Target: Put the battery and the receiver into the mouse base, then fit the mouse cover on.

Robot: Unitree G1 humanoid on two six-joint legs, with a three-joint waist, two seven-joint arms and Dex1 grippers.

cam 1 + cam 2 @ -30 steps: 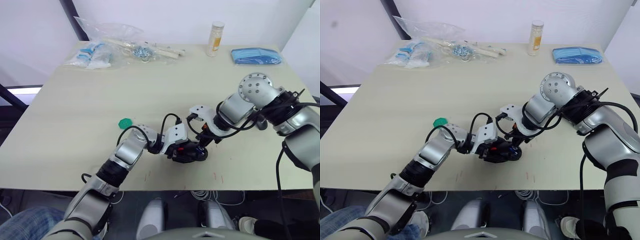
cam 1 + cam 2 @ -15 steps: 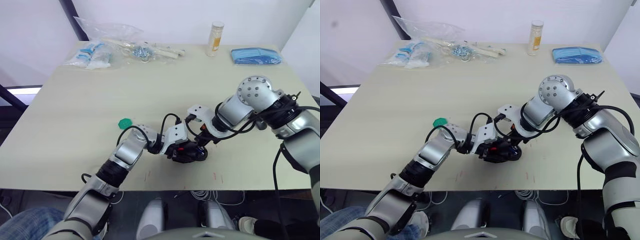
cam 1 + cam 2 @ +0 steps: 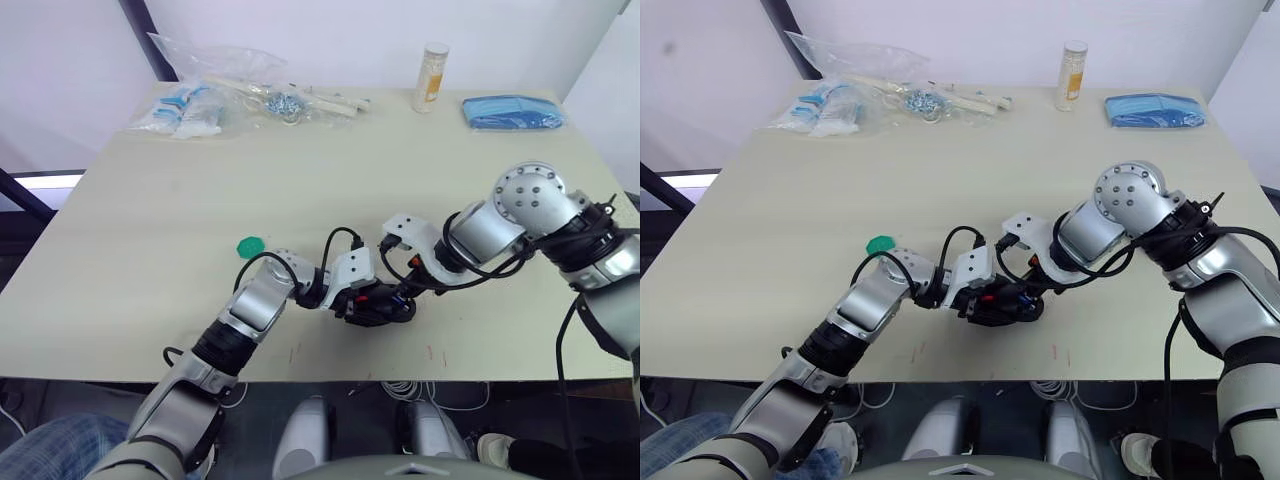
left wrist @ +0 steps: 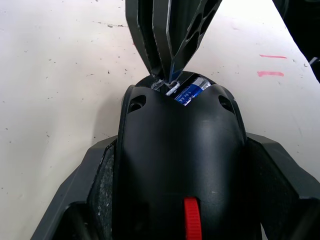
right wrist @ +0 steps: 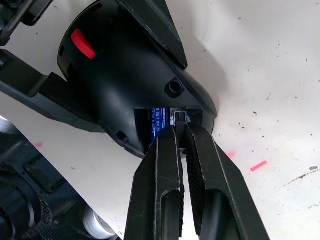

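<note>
A: Where was the mouse base [image 3: 380,305]?

B: On the table [image 3: 150,230], near its front edge, clamped from both sides by the left end effector [image 4: 175,200]. Its two black fingers [image 4: 102,175] pressed against the flanks of the mouse base, so that end effector was closed around it.

A: And the battery [image 4: 189,93]?

B: Already inside the mouse base, lying in a compartment at the end pointing away from the left wrist. Its blue side showed through the opening.

A: What about the right end effector [image 5: 180,135]?

B: Its fingers [image 5: 160,170] were drawn nearly together, tips at the opening of the mouse base, just beside the battery. A small pale piece sat at those tips; I could not tell whether it was the receiver or whether the fingers truly held it.

A: Anything else around the mouse base?

B: A green disc [image 3: 249,245] lay to its left, well apart. Far behind it, along the back edge of the table, were plastic bags [image 3: 200,100], a small bottle [image 3: 431,76] and a blue cloth [image 3: 512,111].
</note>
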